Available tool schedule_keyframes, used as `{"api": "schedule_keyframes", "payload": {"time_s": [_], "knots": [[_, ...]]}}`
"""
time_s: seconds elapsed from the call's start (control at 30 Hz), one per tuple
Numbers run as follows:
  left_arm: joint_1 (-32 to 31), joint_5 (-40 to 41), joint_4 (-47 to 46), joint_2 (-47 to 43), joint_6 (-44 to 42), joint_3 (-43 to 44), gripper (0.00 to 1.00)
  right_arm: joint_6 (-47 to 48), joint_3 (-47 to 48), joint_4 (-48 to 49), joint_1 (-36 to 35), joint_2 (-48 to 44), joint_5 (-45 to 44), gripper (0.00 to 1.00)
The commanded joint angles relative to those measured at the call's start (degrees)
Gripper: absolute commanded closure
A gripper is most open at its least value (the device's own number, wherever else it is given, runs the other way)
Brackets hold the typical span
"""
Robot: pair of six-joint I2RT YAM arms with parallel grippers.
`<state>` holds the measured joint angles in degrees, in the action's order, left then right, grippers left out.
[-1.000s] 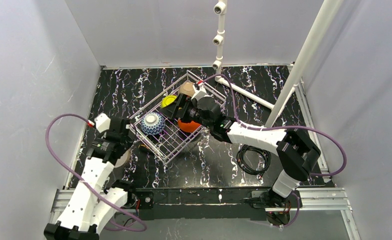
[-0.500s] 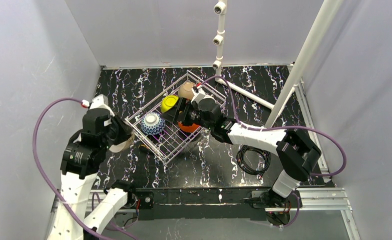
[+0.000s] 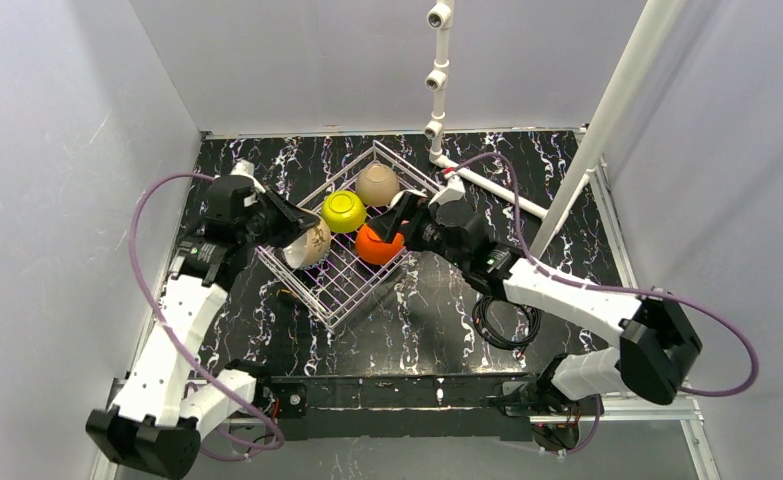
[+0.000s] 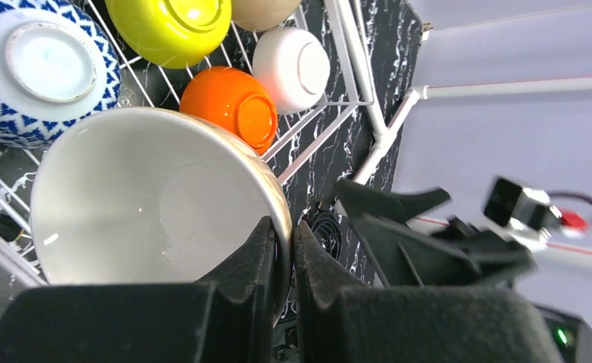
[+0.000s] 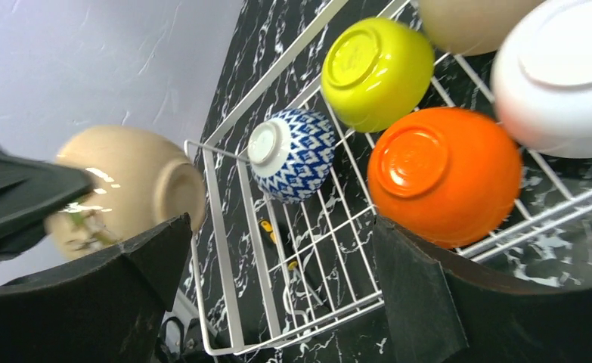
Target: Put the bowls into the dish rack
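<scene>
One bowl remaining: left gripper [image 4: 283,234], clamped on beige bowl [image 4: 156,197], now over dish rack [image 3: 339,303]'s left edge; right gripper [image 3: 399,212] open, retreated.

Glossy glazed orange bowl [image 5: 444,174], shiny beige bowl [image 4: 156,200] — smooth inside, white-coated wire dish rack [image 3: 347,285], black marbled tabletop [image 3: 447,300]

Top camera: high, near edge, looking down. Wrist cameras: close, seemingly opposed; all share dish rack [image 3: 352,285].
</scene>
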<state>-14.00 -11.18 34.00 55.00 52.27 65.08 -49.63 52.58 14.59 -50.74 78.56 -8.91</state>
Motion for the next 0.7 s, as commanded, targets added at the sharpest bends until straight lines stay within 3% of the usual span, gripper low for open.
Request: {"api": "schedule_keyframes", "payload": {"time_s": [0.0, 0.4, 0.67], "knots": [[-1.84, 0.76, -12.31, 4.28, 6.9, -0.52, 1.0, 4.05, -2.07, -5.11, -0.06, -5.44, -8.74, 0.03], [-8.24, 4.51, -28.24, 16.19, 14.2, -4.63, 1.0, 3.38, -5.9, -7.75, 0.03, -7.86, -9.57, 0.03], [-10.85, 4.95, -33.63, 14.39, 19.35, -12.98, 1.0, 3.9, -5.73, -7.69, 0.24, -7.34, -9.89, 0.02]]}}
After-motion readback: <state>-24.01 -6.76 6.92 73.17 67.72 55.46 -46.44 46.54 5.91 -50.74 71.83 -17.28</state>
